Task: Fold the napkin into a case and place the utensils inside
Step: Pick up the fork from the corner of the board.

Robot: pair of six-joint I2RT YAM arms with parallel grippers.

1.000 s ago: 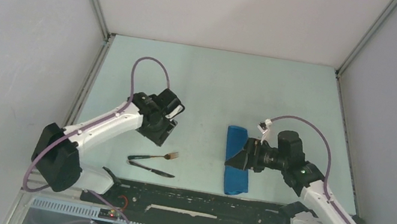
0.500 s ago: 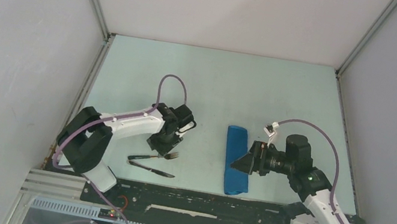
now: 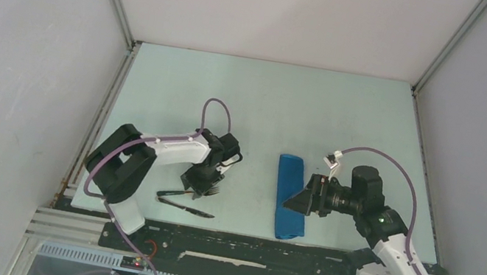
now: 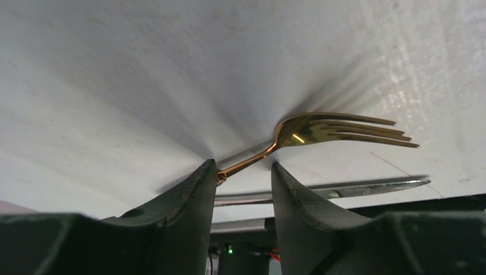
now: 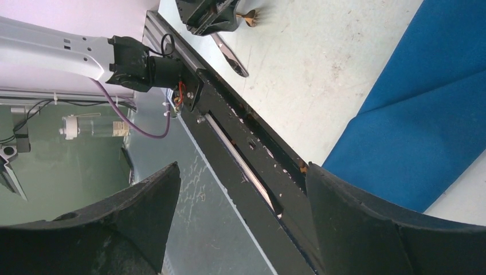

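While the blue case [image 3: 291, 179] lies folded on the table's [image 3: 268, 104] right side, the left gripper [image 4: 240, 189] straddles the fork [image 4: 338, 129] at its neck, jaws half open; a firm grip cannot be confirmed. The knife [image 4: 367, 186] lies just beside. Light, stiff and probably slippery, the fork is best pinched at its handle. The right gripper [image 5: 240, 217] gapes empty by the case.

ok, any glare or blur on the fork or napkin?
Left wrist: fork sharp, small glare spot on its head, dark shadow behind it on the table. Top external: fork tiny, partly under left pincer. Right wrist: napkin evenly lit, no glare.
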